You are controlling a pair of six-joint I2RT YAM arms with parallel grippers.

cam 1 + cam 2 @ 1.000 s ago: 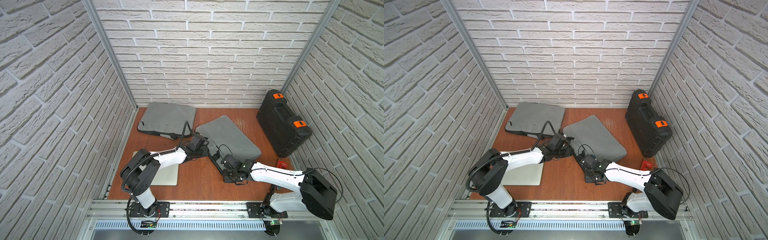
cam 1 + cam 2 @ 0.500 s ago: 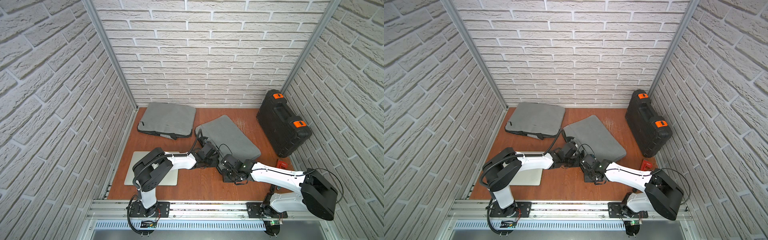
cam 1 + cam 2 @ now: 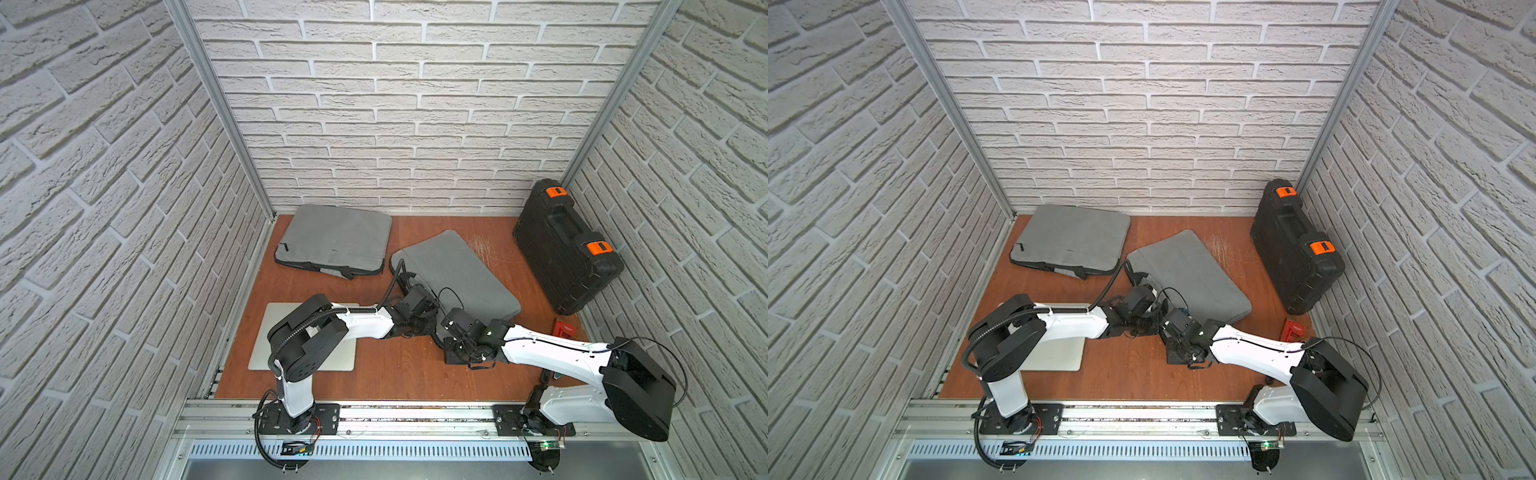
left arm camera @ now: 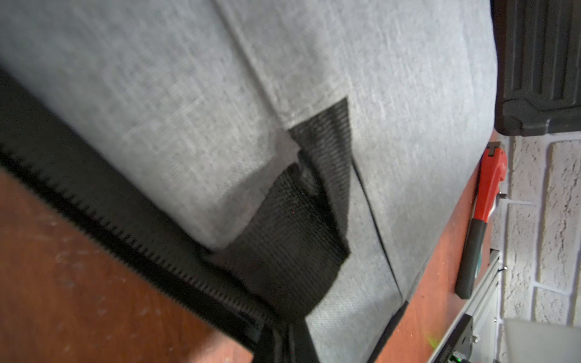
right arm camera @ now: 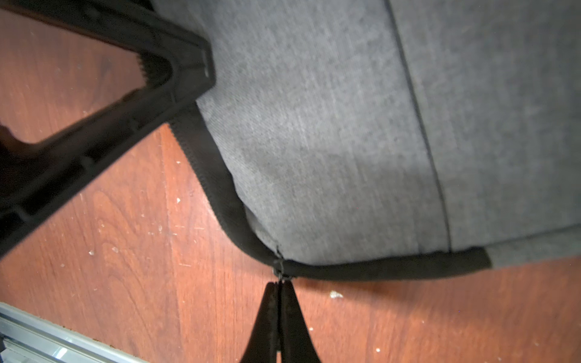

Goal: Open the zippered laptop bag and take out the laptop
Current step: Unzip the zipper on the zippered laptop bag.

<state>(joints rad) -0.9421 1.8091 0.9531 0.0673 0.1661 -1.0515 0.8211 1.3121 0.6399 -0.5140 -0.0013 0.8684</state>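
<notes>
The grey zippered laptop bag [image 3: 457, 274] [image 3: 1187, 274] lies slanted in the middle of the wooden table, and what is inside it is hidden. Both grippers meet at its near corner. My left gripper [image 3: 430, 326] [image 4: 284, 333] is shut on the bag's black webbing strap [image 4: 292, 239], beside the zipper teeth [image 4: 125, 242]. My right gripper [image 3: 448, 337] [image 5: 279, 284] is shut on the zipper pull [image 5: 278, 270] at the rounded corner of the bag [image 5: 330, 141]. One of the left fingers [image 5: 125, 94] shows in the right wrist view, resting against the bag's edge.
A second grey bag [image 3: 336, 239] lies at the back left. A silver laptop [image 3: 266, 345] lies flat at the front left, under the left arm. A black hard case [image 3: 565, 245] stands against the right wall, with a red tool [image 3: 563, 330] in front of it.
My left gripper has slid along the bag's near edge toward the right gripper and has shut on the strap. The right arm has stayed put on the zipper pull.
</notes>
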